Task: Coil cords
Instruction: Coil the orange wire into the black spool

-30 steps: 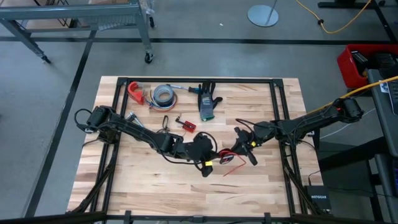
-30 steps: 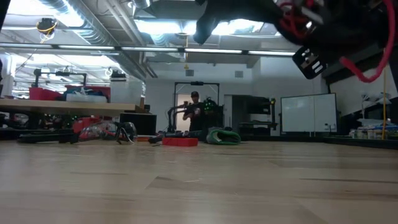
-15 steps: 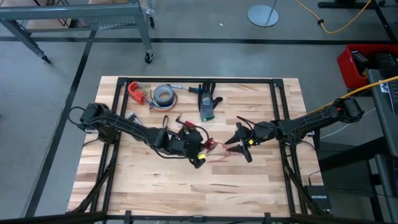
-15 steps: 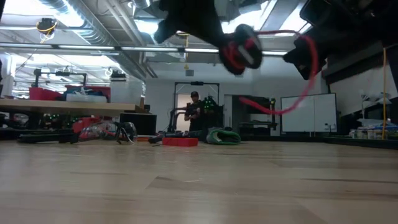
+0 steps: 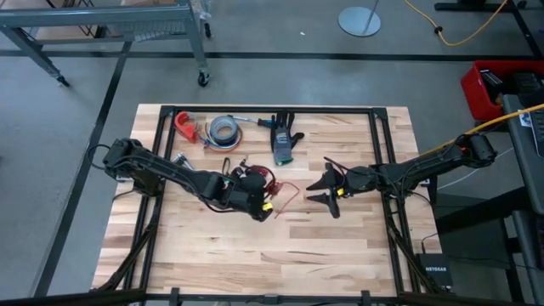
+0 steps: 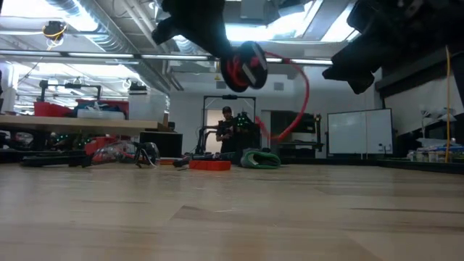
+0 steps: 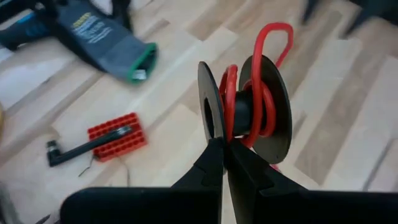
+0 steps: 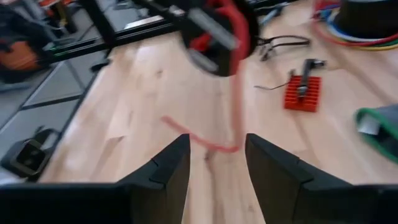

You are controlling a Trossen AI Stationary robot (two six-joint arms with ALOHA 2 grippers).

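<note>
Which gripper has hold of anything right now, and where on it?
The left gripper is shut on the small black spool wound with red cord, pinching the rim of one disc. The right gripper stands open, holding nothing.

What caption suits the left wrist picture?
Left pincer shut on a spool wound with red cord, held above the wooden table.

We are in a robotics lab or workshop: exposed ceiling ducts [image 6: 80, 14], a whiteboard [image 6: 357, 132], cluttered benches [image 6: 72, 125], and a concrete floor [image 5: 76, 76] around the wooden table [image 5: 357, 246].
</note>
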